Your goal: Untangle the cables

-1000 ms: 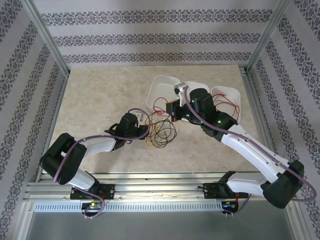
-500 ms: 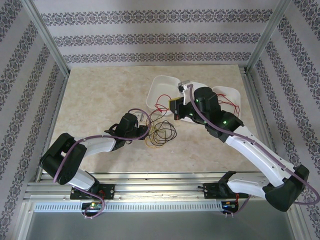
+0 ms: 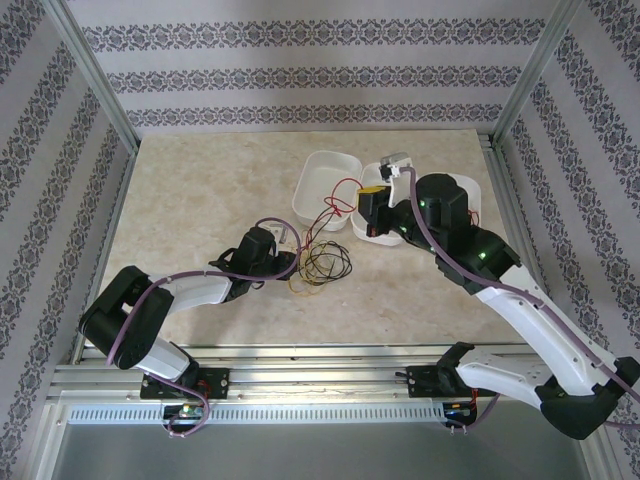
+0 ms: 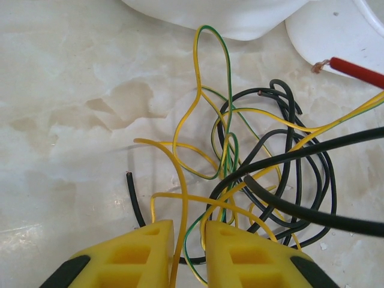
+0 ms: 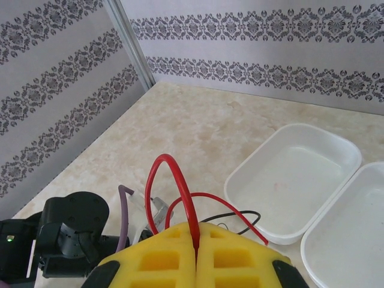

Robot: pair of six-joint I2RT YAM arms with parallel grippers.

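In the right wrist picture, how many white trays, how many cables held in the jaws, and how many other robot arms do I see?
2 white trays
1 red cable in the right gripper's jaws
1 left arm
Total: 4

Marbled beige table (image 3: 200, 200), two white trays (image 3: 325, 180) side by side, tangled cables (image 3: 322, 265) just beside them

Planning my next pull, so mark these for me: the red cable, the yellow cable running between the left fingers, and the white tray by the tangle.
red cable (image 5: 182, 186), right wrist view, right leg of its arch.
yellow cable (image 4: 185, 222), left wrist view, lower straight stretch.
white tray (image 5: 294, 174), right wrist view, bare floor.
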